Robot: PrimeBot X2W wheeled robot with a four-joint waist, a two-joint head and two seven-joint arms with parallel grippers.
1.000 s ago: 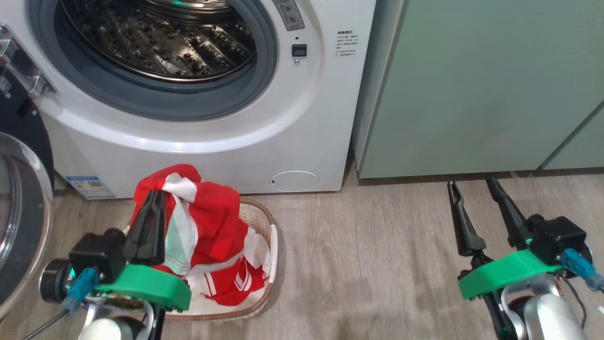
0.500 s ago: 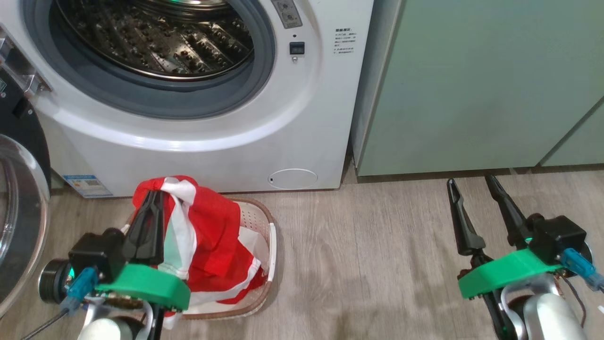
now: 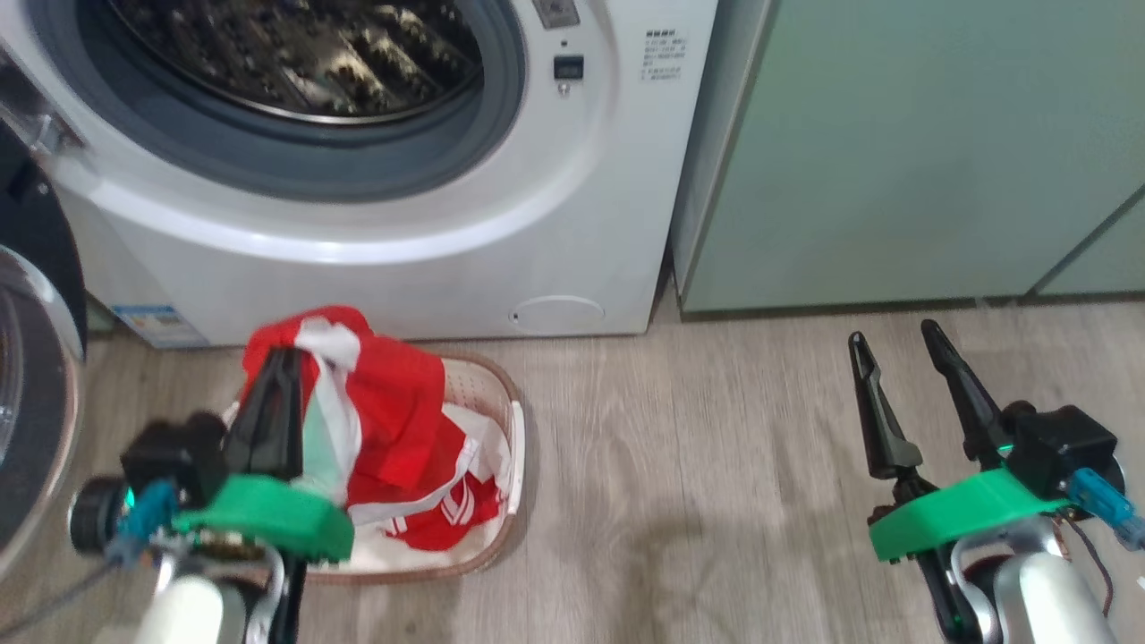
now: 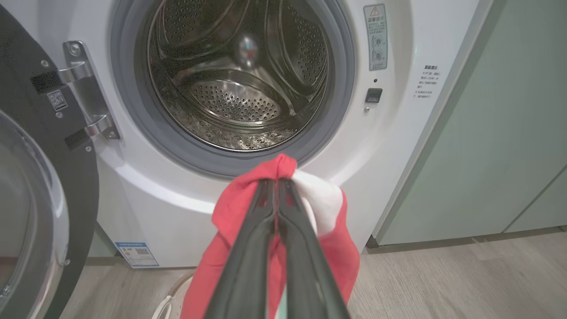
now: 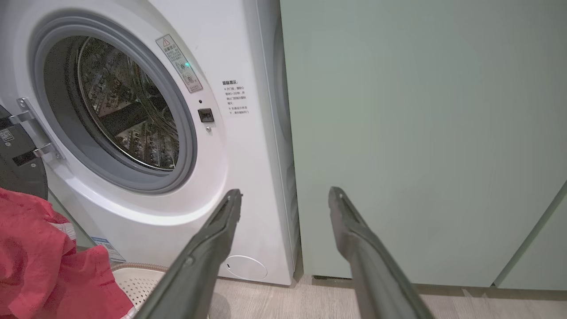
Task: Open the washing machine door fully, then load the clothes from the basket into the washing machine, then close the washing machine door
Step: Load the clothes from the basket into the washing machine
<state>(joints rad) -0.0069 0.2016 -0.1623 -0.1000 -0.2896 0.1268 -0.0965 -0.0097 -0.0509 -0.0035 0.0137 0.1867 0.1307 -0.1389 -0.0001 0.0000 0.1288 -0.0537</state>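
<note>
Hanging from the left gripper (image 3: 286, 360), whose two long dark fingers are pinched tight on its fabric, a red and white striped garment (image 3: 394, 420) is raised partly out of the cream perforated plastic basket (image 3: 483, 386). The basket sits on the grey wood floor (image 3: 680, 501) at the foot of the big white front-loading washing machine (image 3: 572, 206). With the round black-rimmed glass door (image 4: 40, 186) swung wide at the machine's left edge, opening looks done. As the steel drum (image 4: 239, 97) looks empty, loading has barely begun and closing remains. Over bare floor, well apart, the right gripper (image 3: 894, 333) hovers with fingers spread, holding nothing.
</note>
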